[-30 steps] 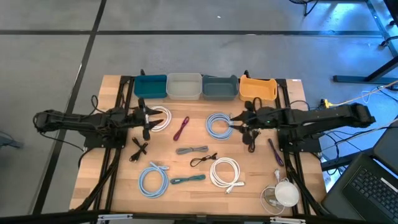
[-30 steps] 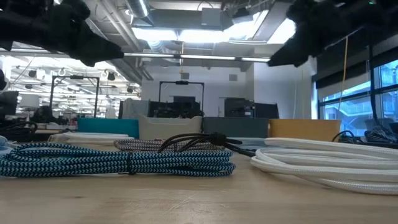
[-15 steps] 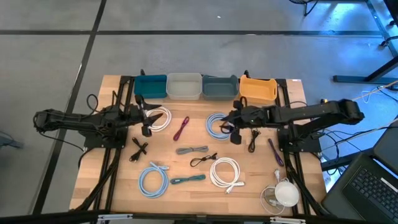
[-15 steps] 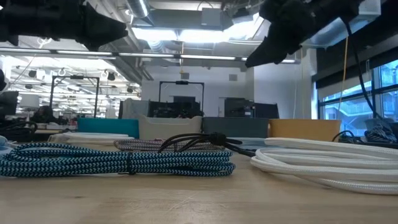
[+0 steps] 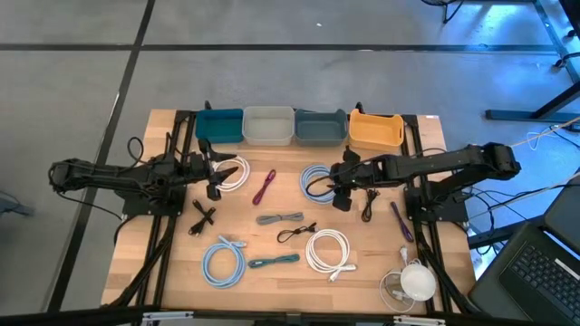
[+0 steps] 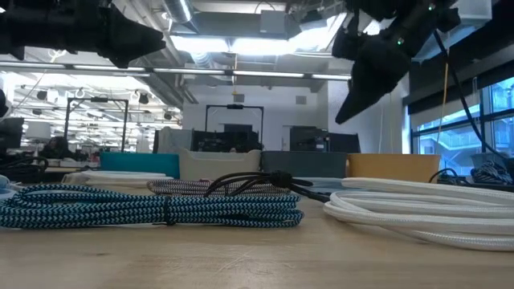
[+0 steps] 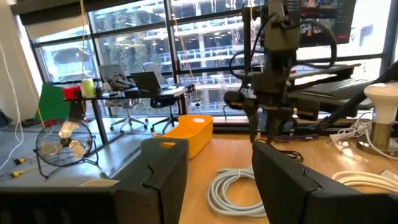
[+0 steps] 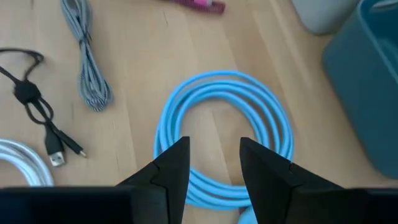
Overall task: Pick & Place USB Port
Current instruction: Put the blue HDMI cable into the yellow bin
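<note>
My right gripper [image 5: 338, 188] hangs open above the near right part of a light-blue cable coil [image 5: 316, 181] that lies flat on the wood. In the right wrist view its two fingers [image 8: 214, 167] stand over the coil's strands [image 8: 227, 134] without touching them. In the low view it tips down from the upper right [image 6: 353, 100]. My left gripper [image 5: 215, 177] is open and level, just left of a white cable coil [image 5: 232, 174]; the left wrist view shows the light-blue coil under my right gripper lying ahead between its fingers [image 7: 217, 177].
Four bins line the far edge: teal [image 5: 219, 125], pale grey [image 5: 268, 125], slate blue [image 5: 320, 127], orange [image 5: 375, 129]. Other cables lie around: magenta [image 5: 264, 187], grey striped [image 5: 280, 218], black [image 5: 294, 234], white coil [image 5: 328, 251], light-blue coil [image 5: 223, 262], purple [image 5: 401, 220]. A white device [image 5: 417, 281] sits at the near right.
My right gripper has moved toward the table's left, from beside the light-blue coil to above its right part, and has tipped its fingers downward. My left gripper has risen a little and levelled out. No cable has moved.
</note>
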